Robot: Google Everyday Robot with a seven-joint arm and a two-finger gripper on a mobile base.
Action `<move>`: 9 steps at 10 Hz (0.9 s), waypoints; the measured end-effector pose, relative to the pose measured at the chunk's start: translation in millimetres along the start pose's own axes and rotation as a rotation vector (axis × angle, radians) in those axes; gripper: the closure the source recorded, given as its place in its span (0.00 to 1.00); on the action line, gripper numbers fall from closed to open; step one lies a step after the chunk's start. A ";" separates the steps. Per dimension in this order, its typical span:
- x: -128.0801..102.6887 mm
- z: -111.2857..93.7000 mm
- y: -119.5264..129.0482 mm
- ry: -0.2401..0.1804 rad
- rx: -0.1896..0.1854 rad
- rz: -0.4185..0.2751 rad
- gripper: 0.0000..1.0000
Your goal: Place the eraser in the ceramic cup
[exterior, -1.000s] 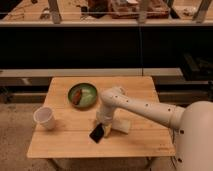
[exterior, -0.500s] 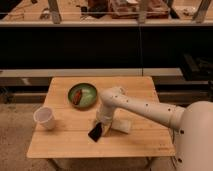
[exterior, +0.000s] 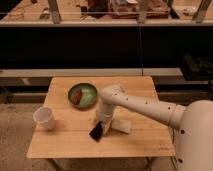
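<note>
Grasp step, prob.: gripper (exterior: pixel 101 123) was low at mid-table (exterior: pixel 70 142), right on the eraser (exterior: pixel 97 132), just left of the beige pad (exterior: pixel 122 126). Couldn't tell whether it had hold. Next: lift, carry left to ceramic cup (exterior: pixel 45 118), w/ clearance over rim.

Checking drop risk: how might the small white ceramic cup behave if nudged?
The small white ceramic cup, wider at its rim, probably tips easily. Standing near the wooden table's edge, it might fall and break. The gripper is at the black rectangular eraser.

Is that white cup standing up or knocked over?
Upright: the ceramic cup shows its round open rim on top. The gripper is apart from it, by the eraser.
</note>
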 end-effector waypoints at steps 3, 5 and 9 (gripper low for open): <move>-12.7 -37.2 -15.3 0.003 0.005 -0.033 0.83; -15.4 -53.0 -31.6 0.003 0.016 -0.066 0.80; -32.1 -102.9 -89.8 0.049 0.005 -0.091 0.80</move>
